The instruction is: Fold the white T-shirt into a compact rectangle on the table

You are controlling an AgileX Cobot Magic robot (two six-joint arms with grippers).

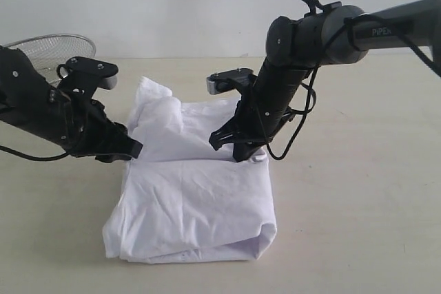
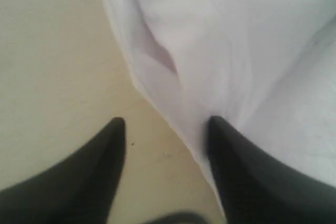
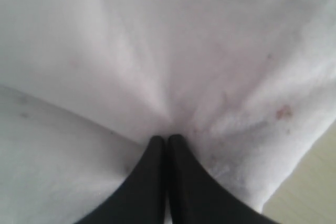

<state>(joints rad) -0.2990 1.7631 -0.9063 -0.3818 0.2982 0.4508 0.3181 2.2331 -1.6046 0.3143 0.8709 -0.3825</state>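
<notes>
On table (image 1: 358,191), left end effector (image 2: 167,121) spread, right end effector (image 3: 167,138) pinching white T-shirt (image 1: 193,197)

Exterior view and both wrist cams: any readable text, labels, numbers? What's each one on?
"PIPE": white letters on the dark tube of the right arm; a further letter after it is too blurred to read.
White T-shirt: no lettering shows in any view.
Wrist views: no text.

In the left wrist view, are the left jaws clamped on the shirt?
No: on the left gripper the jaws stand apart, with bare table and the edge of the white T-shirt between them.
</notes>
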